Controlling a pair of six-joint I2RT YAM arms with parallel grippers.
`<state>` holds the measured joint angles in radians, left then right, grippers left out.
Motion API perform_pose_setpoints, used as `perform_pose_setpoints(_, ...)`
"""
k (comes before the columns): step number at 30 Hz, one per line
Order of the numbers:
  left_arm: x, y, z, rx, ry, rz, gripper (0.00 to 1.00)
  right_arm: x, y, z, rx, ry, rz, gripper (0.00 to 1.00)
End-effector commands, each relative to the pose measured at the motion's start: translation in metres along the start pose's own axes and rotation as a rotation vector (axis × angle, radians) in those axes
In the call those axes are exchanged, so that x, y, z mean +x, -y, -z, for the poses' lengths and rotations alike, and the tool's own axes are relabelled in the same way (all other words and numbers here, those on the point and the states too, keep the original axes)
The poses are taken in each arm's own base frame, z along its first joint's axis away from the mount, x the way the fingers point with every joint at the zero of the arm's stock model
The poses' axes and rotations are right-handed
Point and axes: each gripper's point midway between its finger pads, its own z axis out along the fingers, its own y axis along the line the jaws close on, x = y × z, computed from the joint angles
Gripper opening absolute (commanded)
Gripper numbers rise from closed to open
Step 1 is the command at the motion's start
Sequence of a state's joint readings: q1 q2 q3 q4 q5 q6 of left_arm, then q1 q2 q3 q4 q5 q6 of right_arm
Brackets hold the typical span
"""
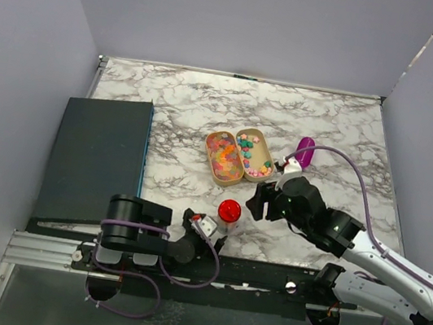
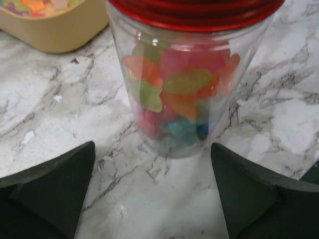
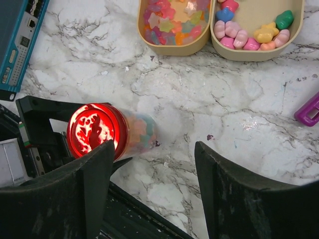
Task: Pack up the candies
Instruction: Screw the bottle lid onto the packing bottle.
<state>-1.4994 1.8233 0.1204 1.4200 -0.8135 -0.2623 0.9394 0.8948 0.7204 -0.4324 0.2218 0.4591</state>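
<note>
candies (image 2: 184,94) in lidded jar (image 2: 169,147), marble table (image 1: 209,104), grey walls (image 1: 247,19)

There are two trays, the left tray (image 3: 172,50) and the right tray (image 3: 259,55). There is one jar (image 2: 174,99), and it has one red lid (image 3: 93,130). I count one scoop (image 1: 305,151) and one dark box (image 1: 95,158). The candies (image 3: 172,22) are too many to count: a full heap in the left tray, fewer in the right tray, and a pile inside the jar. There are two grippers, the left gripper (image 2: 152,199) and the right gripper (image 3: 154,189), each with two fingers.
</note>
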Motion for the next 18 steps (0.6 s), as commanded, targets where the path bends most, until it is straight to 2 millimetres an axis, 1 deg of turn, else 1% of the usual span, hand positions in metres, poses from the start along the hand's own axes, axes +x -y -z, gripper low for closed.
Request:
perform_pose_setpoints(1,-0.034,0.023,-0.011,0.089,0.154,0.093,0.99,-0.001,-0.003,-0.007,-0.027,-0.004,0.009,0.7)
perform_pose_setpoints(5,-0.032,0.022,-0.02,0.085,0.152,0.083,0.99,-0.001,-0.005,-0.011,-0.045,-0.011,0.004,0.7)
perform_pose_setpoints(10,-0.034,0.03,-0.031,0.131,0.158,0.068,0.99,-0.001,-0.014,-0.016,-0.1,-0.024,0.003,0.7)
perform_pose_setpoints(14,-0.034,0.03,-0.042,0.143,0.161,0.063,0.99,-0.001,-0.021,-0.022,-0.15,-0.043,0.004,0.7)
perform_pose_setpoints(18,-0.035,0.03,-0.051,0.162,0.164,0.057,0.95,0.003,-0.027,-0.027,-0.201,-0.074,0.006,0.68)
